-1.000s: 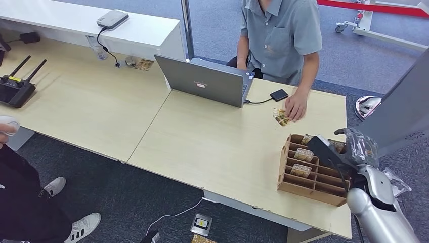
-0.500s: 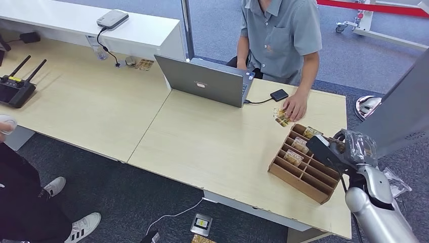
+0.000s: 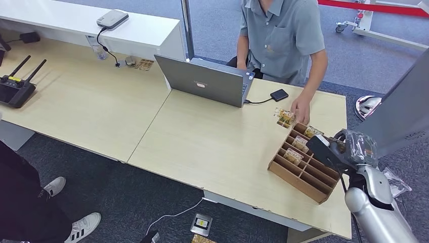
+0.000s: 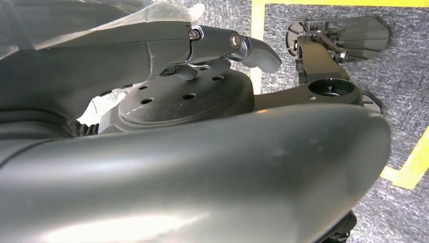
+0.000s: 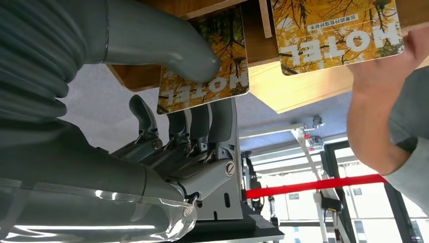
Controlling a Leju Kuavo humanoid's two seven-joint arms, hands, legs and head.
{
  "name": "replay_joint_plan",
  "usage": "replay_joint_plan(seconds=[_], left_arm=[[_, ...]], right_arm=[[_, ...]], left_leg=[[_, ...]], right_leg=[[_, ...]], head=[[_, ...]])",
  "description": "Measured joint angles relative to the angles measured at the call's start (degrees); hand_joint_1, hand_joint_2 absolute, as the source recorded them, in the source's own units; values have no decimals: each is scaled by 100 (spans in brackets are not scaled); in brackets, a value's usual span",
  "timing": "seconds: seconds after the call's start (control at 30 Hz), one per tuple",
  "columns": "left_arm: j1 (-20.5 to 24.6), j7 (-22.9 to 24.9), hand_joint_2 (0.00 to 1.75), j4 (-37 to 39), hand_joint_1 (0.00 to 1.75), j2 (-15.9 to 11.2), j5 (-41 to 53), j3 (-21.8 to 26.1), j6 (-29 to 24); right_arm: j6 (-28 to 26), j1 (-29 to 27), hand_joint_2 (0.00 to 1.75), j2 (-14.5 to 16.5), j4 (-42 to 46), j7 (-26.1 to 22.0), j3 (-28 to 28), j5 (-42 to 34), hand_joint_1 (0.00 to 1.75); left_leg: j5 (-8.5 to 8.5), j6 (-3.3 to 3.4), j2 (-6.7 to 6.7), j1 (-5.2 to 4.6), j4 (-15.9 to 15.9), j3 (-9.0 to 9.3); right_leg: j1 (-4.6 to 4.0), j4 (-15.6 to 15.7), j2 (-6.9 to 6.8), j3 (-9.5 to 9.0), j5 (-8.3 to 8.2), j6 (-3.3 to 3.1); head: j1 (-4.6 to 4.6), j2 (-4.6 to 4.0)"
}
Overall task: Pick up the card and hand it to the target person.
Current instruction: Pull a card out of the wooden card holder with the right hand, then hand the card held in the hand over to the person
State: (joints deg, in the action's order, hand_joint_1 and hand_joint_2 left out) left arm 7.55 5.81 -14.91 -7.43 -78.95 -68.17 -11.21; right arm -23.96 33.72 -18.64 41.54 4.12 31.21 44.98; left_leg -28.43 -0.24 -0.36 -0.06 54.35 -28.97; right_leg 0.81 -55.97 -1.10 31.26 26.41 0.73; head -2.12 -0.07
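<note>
Right robot hand [image 5: 192, 126] at the wooden card rack [image 3: 303, 169] on the tabletop [image 3: 212, 142], thumb and fingers pinching a yellow HOTEL card [image 5: 205, 76]. Person's hand [image 3: 302, 109] is beside cards just beyond the rack. Left robot hand [image 4: 212, 45]: over the carpet floor.

Person's hand [image 3: 302, 108] and laptop [image 3: 205, 81] crowd the card organizer [image 3: 303, 168].

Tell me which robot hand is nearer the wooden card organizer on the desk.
Right. The right hand is at the wooden card organizer, its thumb and fingers pinching a yellow hotel card. The left hand hangs over the carpet floor, away from the desk.
</note>
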Motion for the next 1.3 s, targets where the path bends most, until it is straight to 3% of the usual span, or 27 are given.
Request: replay_joint_plan(seconds=[0.47,0.63,1.3], left_arm=[[0,-10,0,0,0,2,-25,-74,2],[1,-11,0,0,0,2,-24,-97,2],[2,-21,0,2,0,-17,69,-110,129]], right_arm=[[-3,-99,175,-1,597,162,-10,396,147],[18,-184,175,-8,988,225,-39,504,174],[511,-738,175,64,3459,-327,-68,309,175]], left_leg=[[0,0,1,0,0,-1],[0,0,1,0,0,-1],[0,0,1,0,0,-1]], right_leg=[[0,0,0,2,0,0],[0,0,0,3,0,0],[0,0,0,2,0,0]], head=[[-1,0],[0,1],[0,1]])
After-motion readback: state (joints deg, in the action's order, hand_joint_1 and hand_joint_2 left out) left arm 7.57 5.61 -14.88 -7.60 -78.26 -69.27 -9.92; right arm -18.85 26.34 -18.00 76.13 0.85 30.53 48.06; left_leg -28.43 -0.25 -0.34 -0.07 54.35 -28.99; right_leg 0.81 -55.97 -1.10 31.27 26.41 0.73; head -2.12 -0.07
